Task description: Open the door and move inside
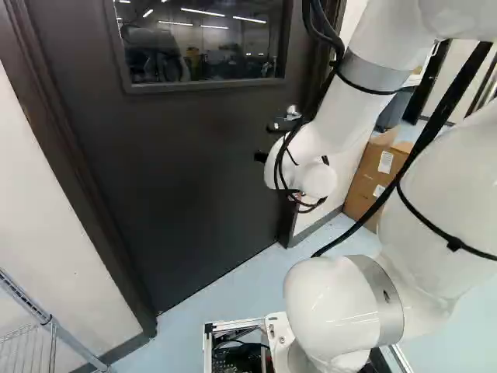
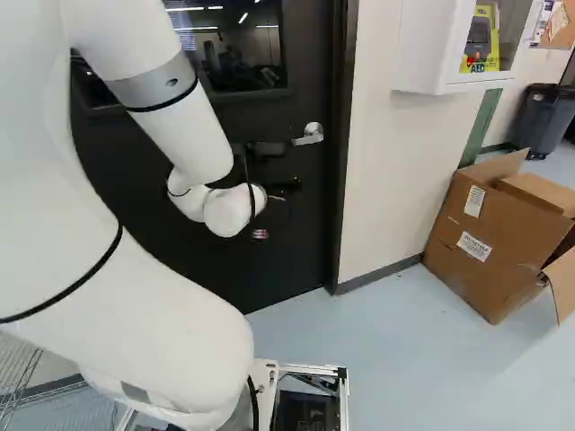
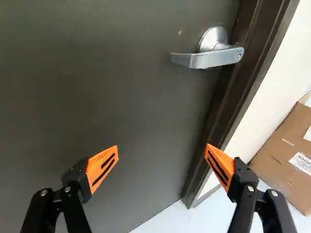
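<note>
- Door [image 1: 178, 171]: dark, closed in its frame [image 2: 344, 162]; left and centre of the left base view.
- Arm [image 2: 180, 305]: white, extended toward the door; left side of the right base view, right half of the left one.
- Cardboard box [image 2: 494, 233]: flaps open, set on the floor [image 2: 404, 359] beside the wall [image 2: 391, 180], right edge of the right base view.
- Wire rack [image 1: 46, 319]: partly seen, lower left of the left base view.
- Door window [image 1: 198, 39]: top of the left base view, room lights mirrored in it.
- Wall cabinet [image 2: 427, 49]: white, yellow device inside, upper right of the right base view.
- End effector [image 2: 278, 169]: released, fingers spread wide, nothing held; in the wrist view a gap is seen between the orange pads [image 3: 102, 167].
- Door handle [image 3: 212, 56]: silver lever, untouched, ahead of the fingers near the frame; upper centre of the right base view.
</note>
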